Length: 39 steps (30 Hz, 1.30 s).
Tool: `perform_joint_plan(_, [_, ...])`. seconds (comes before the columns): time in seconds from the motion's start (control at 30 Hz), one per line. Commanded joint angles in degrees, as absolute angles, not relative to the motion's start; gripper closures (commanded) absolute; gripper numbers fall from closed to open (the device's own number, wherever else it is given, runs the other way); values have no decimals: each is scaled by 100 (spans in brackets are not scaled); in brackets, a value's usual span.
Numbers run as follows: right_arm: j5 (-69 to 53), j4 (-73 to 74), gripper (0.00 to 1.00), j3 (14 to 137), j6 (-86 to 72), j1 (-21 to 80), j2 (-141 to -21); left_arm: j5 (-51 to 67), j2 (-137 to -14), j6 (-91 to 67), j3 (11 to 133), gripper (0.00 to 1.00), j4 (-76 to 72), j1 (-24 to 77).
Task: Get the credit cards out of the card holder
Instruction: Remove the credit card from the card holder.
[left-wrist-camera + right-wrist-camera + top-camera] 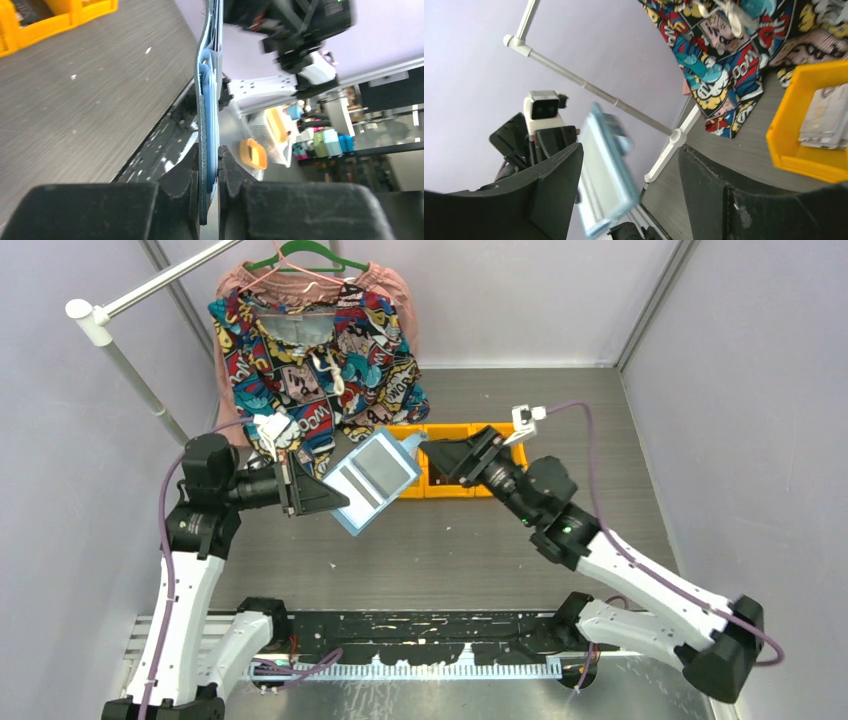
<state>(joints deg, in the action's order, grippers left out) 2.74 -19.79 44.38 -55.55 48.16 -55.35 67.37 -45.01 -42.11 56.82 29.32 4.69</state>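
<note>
- Lavender walls [60, 440] enclose a grey wood-grain surface [560, 530]. A white rail [150, 285] at the rear left carries comic-print shorts [310, 350] on a hanger.
- Left arm [195, 530]: it rises from the near edge with the forearm level and the wrist turned toward the centre, so its load hangs in the air above the surface.
- Right arm [620, 560]: it reaches diagonally forward and left across the surface, with the wrist aimed at the left arm's load.
- Orange bins [412, 485]: a row on the surface behind both grippers. The right wrist view shows pale flat pieces [826, 117] in one bin, possibly cards already removed, but too indistinct to confirm.
- Card holder [372, 480]: it is folded shut and lifted clear of the surface, with its strap sticking out.
- Left gripper [325, 498]: clamped narrowly on the near edge of the card holder, one finger on each face.
- Right gripper [447, 462]: jaws spread wide and carrying nothing, just beside the holder's far corner. Contact cannot be judged.
- Credit cards [385, 468]: any still in the shut holder are out of sight, so extraction cannot be judged. The likely next step is opening the holder.
</note>
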Motion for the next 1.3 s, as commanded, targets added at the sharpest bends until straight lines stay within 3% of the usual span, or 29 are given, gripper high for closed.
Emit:
perform_joint_plan(0.0, [267,-201,27,5533,-4721,4712,-4952,6451,-4603,-2102,6184,100,4715,427])
perform_joint_plan(0.13, [-1476,238,28,6216,-4517,4717,-5501,6491,-4839,-1417,6328,100,5282,426])
perform_joint_plan(0.33, [-3413,-514,32,6368,-4965,4970,-6621,6900,-4963,-676,6407,100,5946,424])
perform_joint_plan(0.57, [-3848,-752,40,6334,-4884,5252,-7017,6901,-5059,-343,6468,100,6340,422])
perform_joint_plan(1.17, [-3716,-266,47,6481,-4373,5708,-7627,7717,-4994,-394,6452,100,6242,422])
perform_joint_plan(1.27, [-3822,-807,53,6405,-4634,5791,-7703,7777,-4969,-456,6426,100,6199,425])
